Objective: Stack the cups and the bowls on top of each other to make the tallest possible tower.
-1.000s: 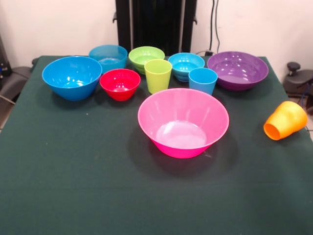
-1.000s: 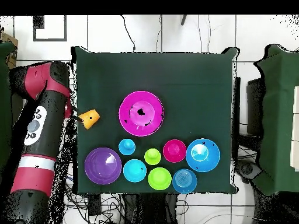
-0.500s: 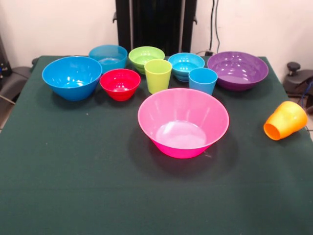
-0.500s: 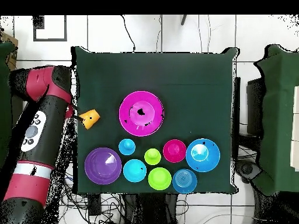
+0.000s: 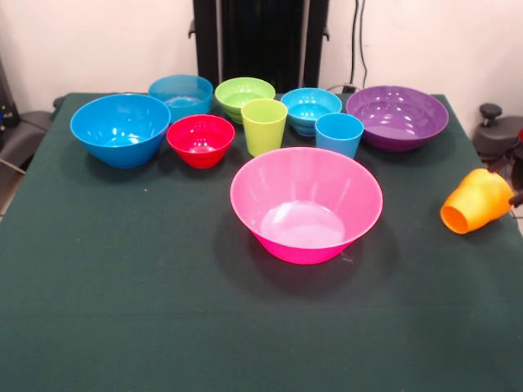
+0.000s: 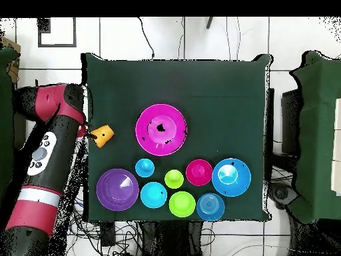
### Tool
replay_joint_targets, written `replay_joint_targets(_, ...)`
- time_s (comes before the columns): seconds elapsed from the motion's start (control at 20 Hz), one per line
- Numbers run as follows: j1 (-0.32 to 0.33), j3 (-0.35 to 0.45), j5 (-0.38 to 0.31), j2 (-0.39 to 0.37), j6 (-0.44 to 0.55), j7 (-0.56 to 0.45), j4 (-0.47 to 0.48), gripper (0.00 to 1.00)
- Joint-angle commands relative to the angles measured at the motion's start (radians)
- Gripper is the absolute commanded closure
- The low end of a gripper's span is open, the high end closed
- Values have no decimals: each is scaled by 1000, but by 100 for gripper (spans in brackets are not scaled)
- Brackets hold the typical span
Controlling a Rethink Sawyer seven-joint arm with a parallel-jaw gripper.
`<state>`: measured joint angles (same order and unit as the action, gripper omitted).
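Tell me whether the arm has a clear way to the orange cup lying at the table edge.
Probably yes: the orange cup lies on its side apart from the other ware, right beside the arm, with nothing between them.

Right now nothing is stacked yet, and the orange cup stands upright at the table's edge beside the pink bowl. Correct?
Not quite. Nothing is stacked, but the orange cup lies tipped on its side at the table's edge, its mouth facing the front-view camera. The pink bowl sits apart from it. The front view shows this.

Ten glossy cups [image 5: 264,125] and bowls [image 5: 306,204] unstacked, orange cup [image 5: 476,201] tipped over.
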<state>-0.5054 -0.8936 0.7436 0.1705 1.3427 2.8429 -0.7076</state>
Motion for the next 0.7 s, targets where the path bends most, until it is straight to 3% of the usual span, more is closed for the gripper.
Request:
replay_joint_targets(0.05,-14,162,-41,12,-80,65,-90,0)
replay_joint_targets(0.3,-35,190,-46,-13,-104,48,-134,0)
replay_joint_targets(0.7,-41,205,-51,-4,-127,54,-132,0)
